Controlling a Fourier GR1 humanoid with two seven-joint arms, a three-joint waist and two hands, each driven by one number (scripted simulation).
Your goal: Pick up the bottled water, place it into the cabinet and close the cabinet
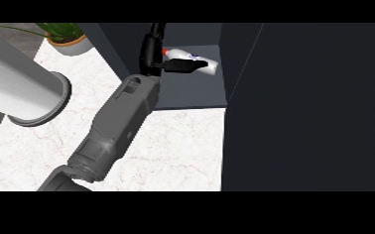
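Where marble counter (176,148) ends, dark cabinet (307,109) stands.

No readable text, brand, number or sign appears anywhere. The bottled water (196,59), lying inside the dark cabinet (198,91), carries a small blue mark on its white label, but the mark is too blurred to tell whether it is lettering or a logo.

Grey boxy forearm (117,124) w/ slot nr wrist, black hand (157,54).
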